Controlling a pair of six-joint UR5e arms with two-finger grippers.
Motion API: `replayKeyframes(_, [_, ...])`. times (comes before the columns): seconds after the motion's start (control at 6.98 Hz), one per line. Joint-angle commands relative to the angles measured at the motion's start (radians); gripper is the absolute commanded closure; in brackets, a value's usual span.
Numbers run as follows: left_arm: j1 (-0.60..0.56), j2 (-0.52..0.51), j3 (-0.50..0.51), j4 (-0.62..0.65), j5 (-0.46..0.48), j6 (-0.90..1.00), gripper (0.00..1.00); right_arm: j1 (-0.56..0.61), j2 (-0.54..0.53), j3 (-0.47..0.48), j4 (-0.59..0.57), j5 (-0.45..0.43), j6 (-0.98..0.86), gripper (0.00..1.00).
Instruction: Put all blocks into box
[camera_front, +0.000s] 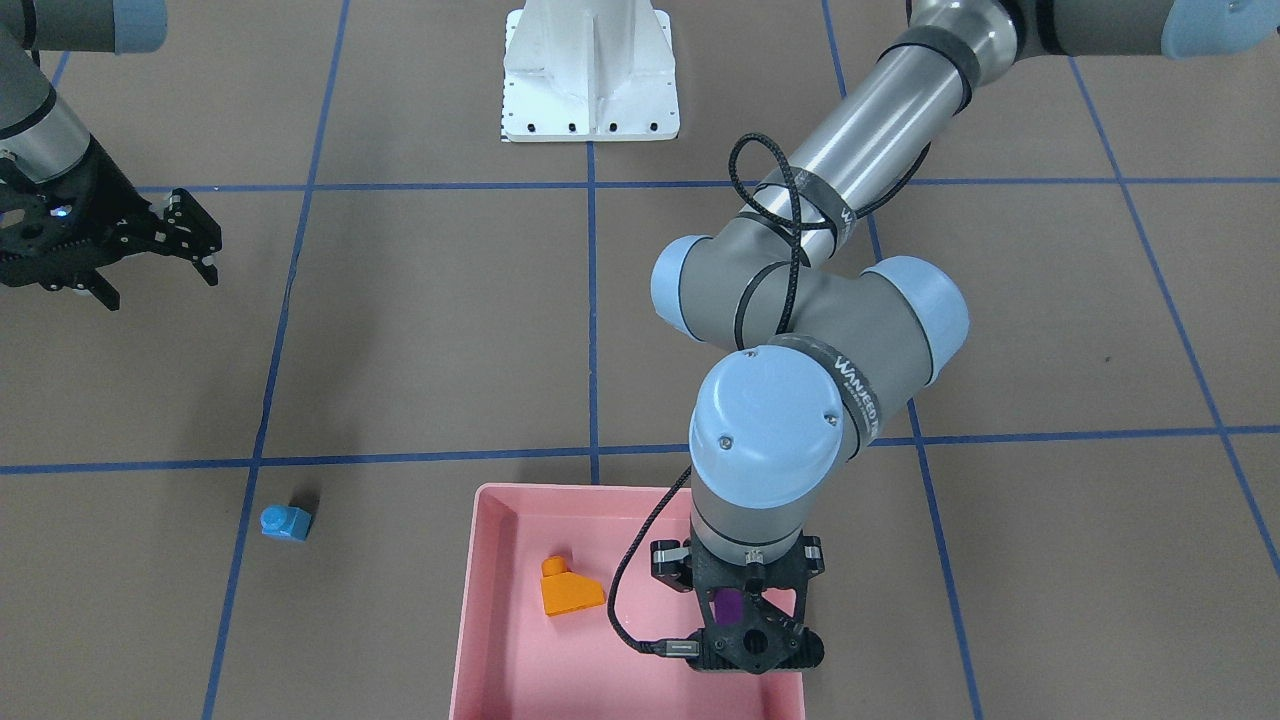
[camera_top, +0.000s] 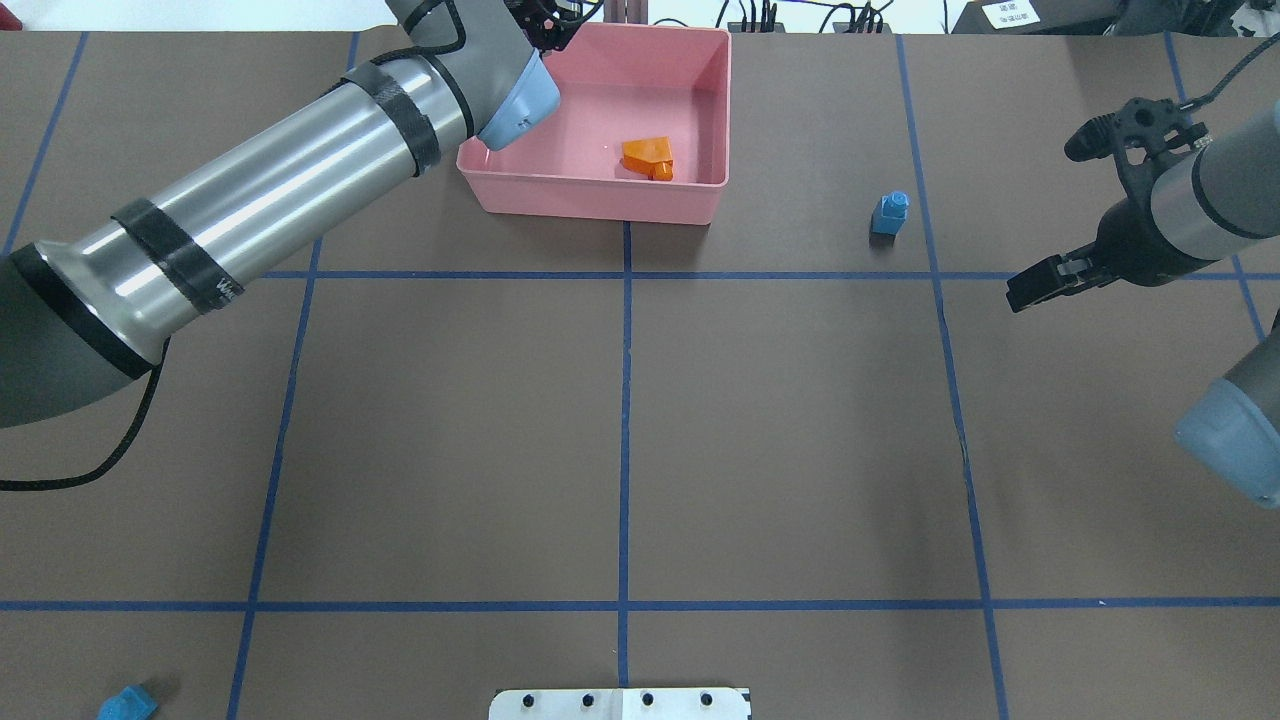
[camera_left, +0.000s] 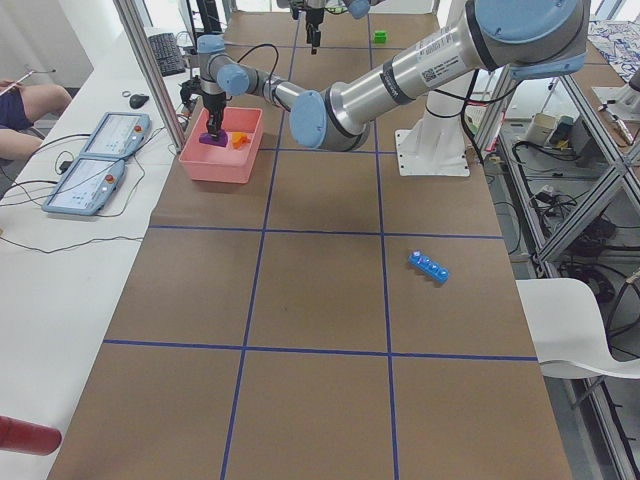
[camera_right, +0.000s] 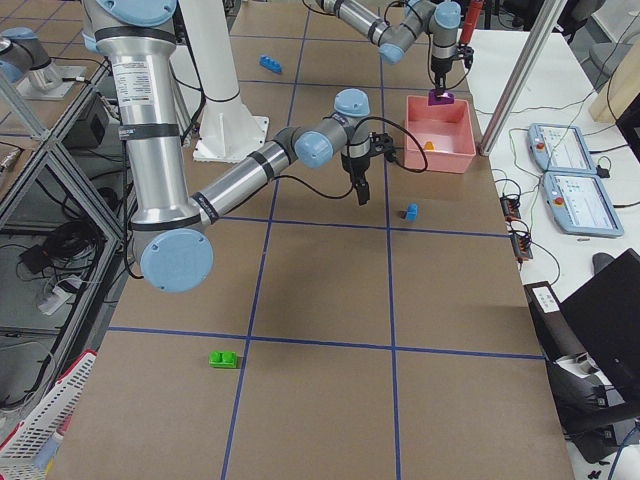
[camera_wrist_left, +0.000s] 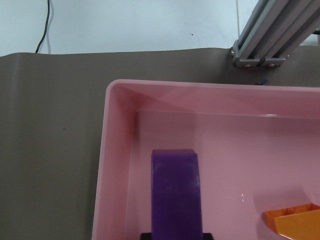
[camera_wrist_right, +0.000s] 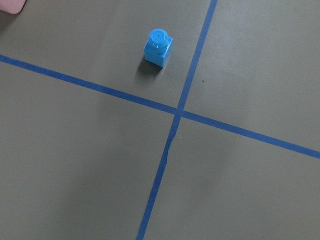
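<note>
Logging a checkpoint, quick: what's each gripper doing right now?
Left gripper: closed on the purple block, over the box.
Right gripper: open, empty.

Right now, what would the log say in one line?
left jaws: shut on purple block, over box | right jaws: open | in box: orange block | outside: small blue block, blue bar, green block
</note>
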Motion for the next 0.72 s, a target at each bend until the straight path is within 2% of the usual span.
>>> replayKeyframes(0.0, [0.003, 0.041, -0.007, -0.002, -0.011, 0.073, 1.0, 0.001, 0.0, 0.0, 0.0, 0.0, 0.0, 0.0])
replayKeyframes(0.29, [0.003, 0.075, -0.025, 0.001, -0.014, 0.097, 1.0, 0.0, 0.0, -0.003, 0.0, 0.0, 0.0, 0.0])
replayKeyframes(0.43, [0.003, 0.077, -0.025, 0.001, -0.044, 0.097, 0.84, 0.0, 0.0, -0.002, 0.0, 0.0, 0.0, 0.0])
replayKeyframes(0.57, [0.003, 0.083, -0.028, 0.001, -0.061, 0.094, 0.53, 0.0, 0.0, -0.003, 0.0, 0.0, 0.0, 0.0])
